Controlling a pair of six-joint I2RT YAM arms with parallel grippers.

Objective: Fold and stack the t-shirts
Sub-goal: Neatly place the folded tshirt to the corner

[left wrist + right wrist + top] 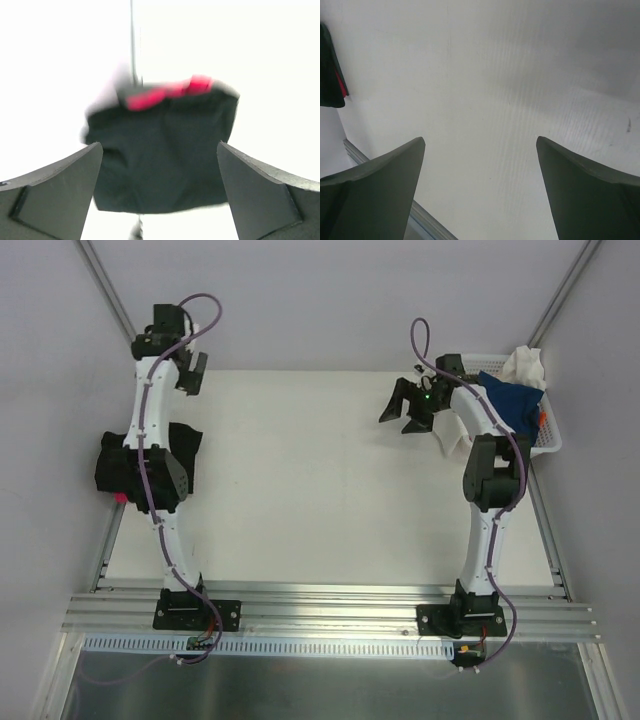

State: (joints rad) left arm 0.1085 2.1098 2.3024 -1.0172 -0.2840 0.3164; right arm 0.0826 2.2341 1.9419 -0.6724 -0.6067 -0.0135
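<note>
Surface (320,500), white and broad, spreads away from the basket (550,445), which sits at its back corner on the right arm's side. The black t-shirt (112,468) lies well apart from the basket, at the opposite edge, folded into a compact block. Inside the basket the blue t-shirt (515,400) lies on top, with the white t-shirt (525,365) bunched over the basket's far rim. The pink t-shirt (170,90) shows only as a strip under the black one, so those two seem stacked already. A small fleck of the orange t-shirt (541,416) peeks out at the basket's outer side.

The left end effector (159,146) hangs above the black block, as far from the basket as anything here, with its fingers spread wide and nothing between them. The right end effector (480,140) is just beside the basket, also spread wide and empty.

The step in hand looks like fetching the next shirt. The right arm is the better placed. It should pinch the blue cloth alone, high on a fold, and lift it clear of the basket rim so that the white and orange shirts do not trail out. It should then lay the shirt flat, away from the basket, where both arms can reach.
</note>
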